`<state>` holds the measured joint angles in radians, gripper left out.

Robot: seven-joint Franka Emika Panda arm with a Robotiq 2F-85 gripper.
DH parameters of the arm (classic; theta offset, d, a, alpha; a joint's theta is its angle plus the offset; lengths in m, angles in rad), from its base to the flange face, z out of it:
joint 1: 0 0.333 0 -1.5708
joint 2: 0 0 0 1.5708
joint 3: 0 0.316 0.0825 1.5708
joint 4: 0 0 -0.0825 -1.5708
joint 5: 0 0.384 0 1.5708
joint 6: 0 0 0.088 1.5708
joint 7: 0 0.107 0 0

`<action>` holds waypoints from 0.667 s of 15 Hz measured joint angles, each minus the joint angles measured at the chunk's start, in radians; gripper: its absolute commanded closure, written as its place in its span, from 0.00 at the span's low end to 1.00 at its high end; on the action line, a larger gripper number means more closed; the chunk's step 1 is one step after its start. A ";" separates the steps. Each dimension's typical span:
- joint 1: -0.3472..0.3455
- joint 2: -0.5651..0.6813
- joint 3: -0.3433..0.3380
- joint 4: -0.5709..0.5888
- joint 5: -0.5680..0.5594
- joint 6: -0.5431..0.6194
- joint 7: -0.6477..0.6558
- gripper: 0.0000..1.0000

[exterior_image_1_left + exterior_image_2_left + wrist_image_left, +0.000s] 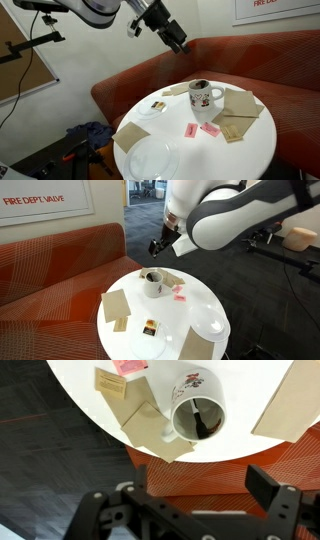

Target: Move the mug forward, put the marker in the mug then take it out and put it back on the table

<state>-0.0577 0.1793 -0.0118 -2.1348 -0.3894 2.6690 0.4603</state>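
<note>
Hovers with the gripper (180, 45) spread wide and empty, up above the sofa (270, 60) and well apart from the mug (205, 96). Finds the mug upright near the rim of the table (240, 150) on the sofa side, just beside a brown napkin (150, 425), perhaps touching it. Seems to show a dark stick leaning inside the mug in the wrist view, likely the marker (206, 426), though hard to be sure against the dark interior. Risks clipping the mug's lip on an off-centre descent, tipping it or nudging it over the near edge onto the cushions. Risks dragging the napkin along on a push. Risks pinching the thin marker askew and letting it slip, or knocking the pink packets (209, 129) while setting it down
</note>
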 measured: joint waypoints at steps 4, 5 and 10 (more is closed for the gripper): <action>0.000 0.000 -0.011 0.000 0.138 -0.010 -0.193 0.00; 0.000 0.000 -0.012 0.000 0.168 -0.015 -0.234 0.00; -0.002 0.011 -0.018 0.000 0.241 -0.021 -0.350 0.09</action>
<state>-0.0598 0.1900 -0.0293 -2.1347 -0.1485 2.6475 0.1098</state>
